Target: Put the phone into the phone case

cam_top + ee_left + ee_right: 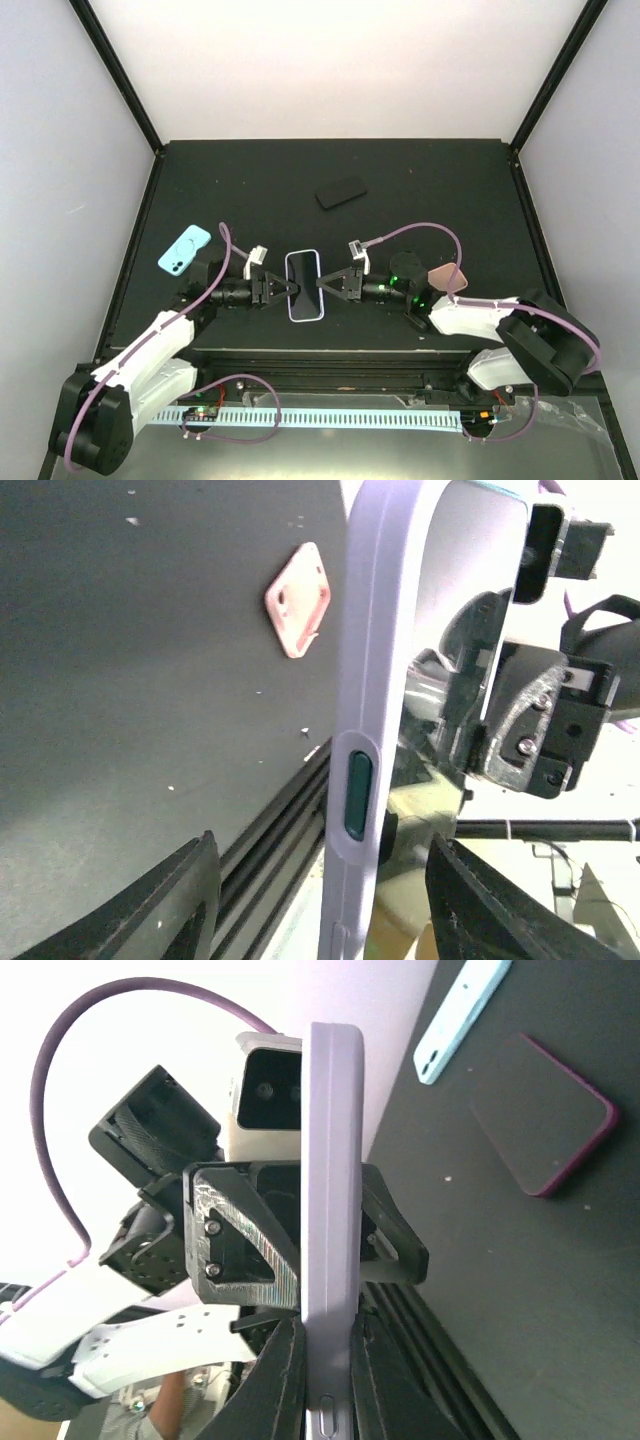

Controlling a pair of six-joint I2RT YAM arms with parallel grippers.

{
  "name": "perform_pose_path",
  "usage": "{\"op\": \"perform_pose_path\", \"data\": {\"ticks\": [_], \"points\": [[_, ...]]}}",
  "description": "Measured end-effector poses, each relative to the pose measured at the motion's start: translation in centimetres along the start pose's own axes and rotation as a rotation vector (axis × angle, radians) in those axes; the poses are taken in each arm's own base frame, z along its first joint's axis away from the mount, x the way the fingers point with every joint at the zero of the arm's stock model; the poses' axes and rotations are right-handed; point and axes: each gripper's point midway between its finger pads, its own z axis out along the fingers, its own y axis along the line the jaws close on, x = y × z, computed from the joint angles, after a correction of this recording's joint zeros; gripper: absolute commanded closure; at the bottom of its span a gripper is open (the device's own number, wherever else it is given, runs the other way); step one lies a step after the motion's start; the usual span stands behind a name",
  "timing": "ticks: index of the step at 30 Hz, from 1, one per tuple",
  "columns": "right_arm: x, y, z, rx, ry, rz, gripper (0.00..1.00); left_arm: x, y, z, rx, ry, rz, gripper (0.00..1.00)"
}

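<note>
We see phone (304,286) lying 12–6; right gripper (323,285) pinches its 3 o'clock edge, left gripper (288,289) gapes at 9.

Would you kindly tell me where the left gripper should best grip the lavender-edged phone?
Probably mid-length on its left long edge, approaching from the left: the lavender-edged phone sits screen-up, the right gripper pinches the opposite edge, and the left gripper's open fingers flank this one.

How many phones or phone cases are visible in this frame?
4: lavender-cased phone held at centre, blue case at left, dark phone toward the back, pink case half-hidden at right.
</note>
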Motion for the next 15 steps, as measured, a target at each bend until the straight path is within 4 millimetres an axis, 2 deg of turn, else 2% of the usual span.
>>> {"op": "perform_pose_path", "data": {"ticks": [3,8,15], "points": [[-0.1,0.7,0.3,-0.049,0.007,0.016,0.96,0.3,-1.0,-0.1,0.049,0.01,0.008,0.61],[0.0,0.3,0.8,-0.077,0.022,0.06,0.92,0.1,-2.0,-0.3,0.09,-0.002,0.014,0.8],[-0.3,-0.1,0.6,-0.084,0.019,0.087,0.69,-0.3,-2.6,-0.4,0.131,-0.009,0.006,0.91]]}}
